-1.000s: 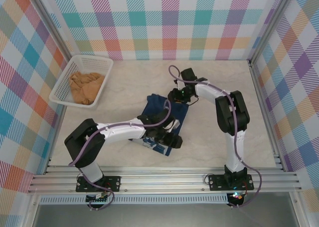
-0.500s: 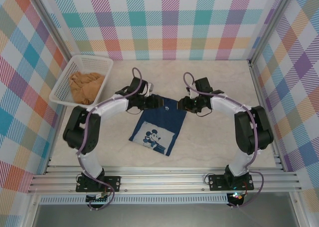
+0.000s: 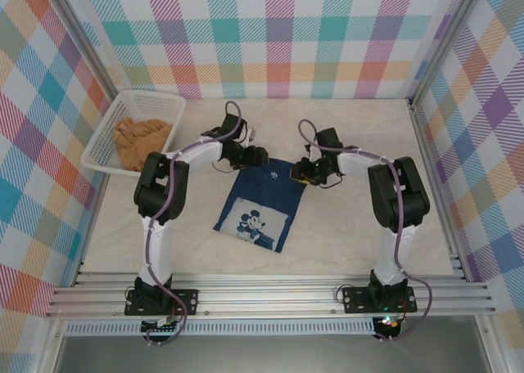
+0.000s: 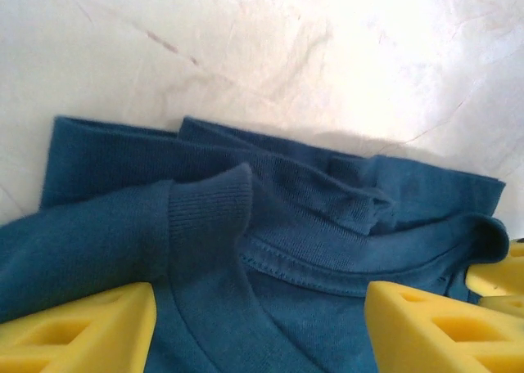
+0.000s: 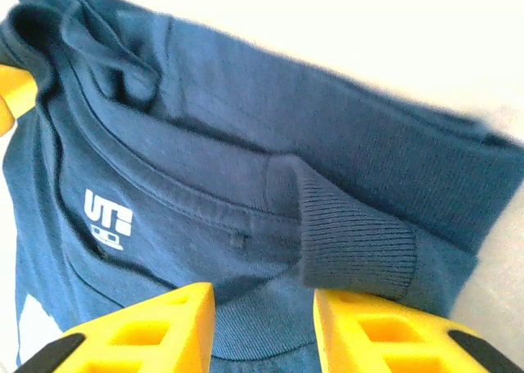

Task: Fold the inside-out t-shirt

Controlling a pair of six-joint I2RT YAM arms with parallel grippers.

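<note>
The inside-out t-shirt [image 3: 266,197] lies folded into a narrow navy rectangle mid-table, with a cartoon print [image 3: 250,224] facing up at its near end. My left gripper [image 3: 255,156] hangs open over the far left corner. Its yellow fingers [image 4: 82,328] stand wide apart either side of the collar cloth [image 4: 246,226]. My right gripper [image 3: 301,170] is at the far right corner, open with a narrower gap. The ribbed collar [image 5: 352,250] rises between its fingers [image 5: 147,332]. A small pale mark [image 5: 107,213] sits below the neckline.
A white basket [image 3: 100,136] at the back left holds a tan-orange garment [image 3: 141,141]. Bare pale tabletop [image 3: 352,226] surrounds the shirt. Checked walls and metal frame posts close in the back and sides.
The left arm swung from across the shirt's near part to its far left corner. The right gripper shifted a little along the collar, and its jaws narrowed. The shirt's far edge now lies flatter.
</note>
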